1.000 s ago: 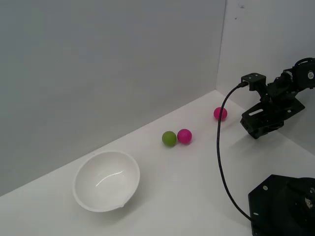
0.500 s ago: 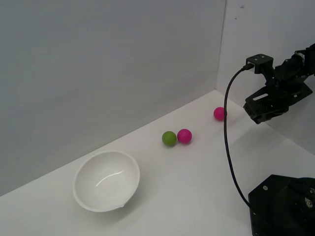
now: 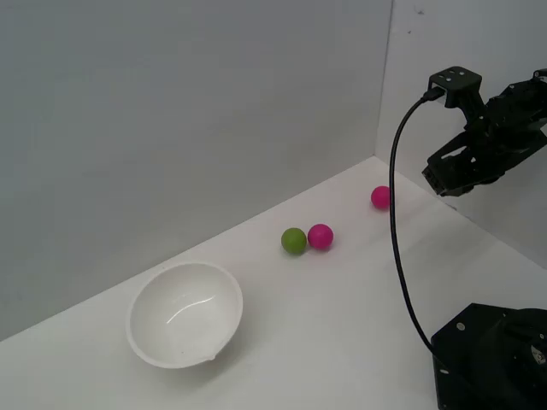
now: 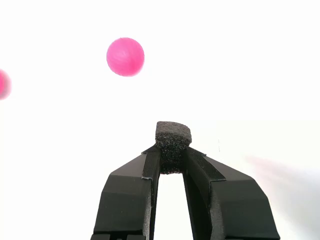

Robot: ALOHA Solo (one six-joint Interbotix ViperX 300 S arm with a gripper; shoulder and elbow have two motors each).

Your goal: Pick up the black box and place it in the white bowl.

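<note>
A: While the small matte black foam box (image 4: 173, 138) sits pinched between the two black fingers, where is the arm?

B: The gripper (image 3: 444, 181) is raised above the white tabletop (image 3: 342, 316) at the exterior view's far right, close to the side wall. The wrist view shows its fingertips (image 4: 151, 162) clamped on the lower half of the box, whose upper half stands clear of them. In the exterior view the box cannot be made out.

A: And the target?

B: The wide, glossy white bowl (image 3: 185, 314) rests near the exterior view's left, well apart from the gripper, open side up and empty.

A: How should the carry go?

B: Judging from the shallow hold, the arm would do best to keep the grip firm, travel level and high enough to pass over the balls, and open only once centred above the bowl's hollow.

A: What else can be counted?

B: One box, one bowl, and three small balls: a green ball (image 3: 293, 240) touching a pink ball (image 3: 320, 236) mid-table, and a second pink ball (image 3: 381, 197) farther right, near the gripper.
</note>
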